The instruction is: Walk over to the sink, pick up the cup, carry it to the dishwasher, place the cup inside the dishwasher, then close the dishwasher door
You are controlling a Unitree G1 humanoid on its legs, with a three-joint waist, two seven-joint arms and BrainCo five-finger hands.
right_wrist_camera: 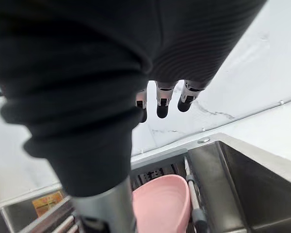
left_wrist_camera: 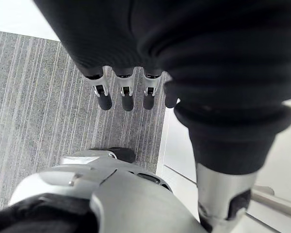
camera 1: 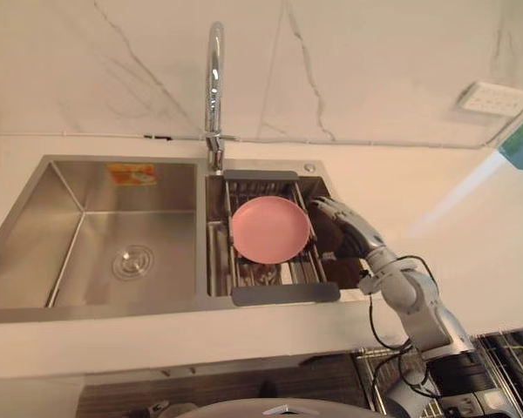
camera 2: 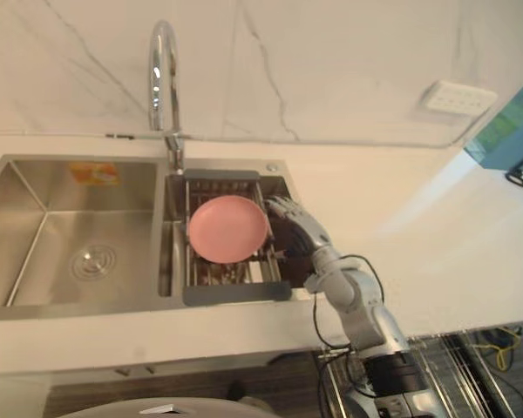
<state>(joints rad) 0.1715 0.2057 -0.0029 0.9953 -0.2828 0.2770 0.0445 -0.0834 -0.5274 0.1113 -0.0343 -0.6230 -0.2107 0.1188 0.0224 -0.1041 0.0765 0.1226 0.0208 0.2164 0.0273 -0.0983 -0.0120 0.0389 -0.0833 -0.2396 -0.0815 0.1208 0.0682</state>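
Note:
A pink cup [camera 1: 270, 228], round and shallow from above, lies in a wire drain rack [camera 1: 283, 293] set over the sink's small right basin. My right hand [camera 1: 344, 225] hovers at the rack's right side, close beside the cup and apart from it, fingers straight and open. In the right wrist view its fingers [right_wrist_camera: 162, 104] hang above the cup [right_wrist_camera: 160, 204] and hold nothing. My left hand [left_wrist_camera: 126, 92] hangs low over grey carpet, open and empty.
The steel sink [camera 1: 113, 244] has a large left basin and a tall curved faucet [camera 1: 213, 87] at its back. White countertop [camera 1: 436, 209] runs to the right. A wall socket [camera 1: 495, 98] sits on the marble wall. A wire rack [camera 1: 506, 357] shows below the counter, lower right.

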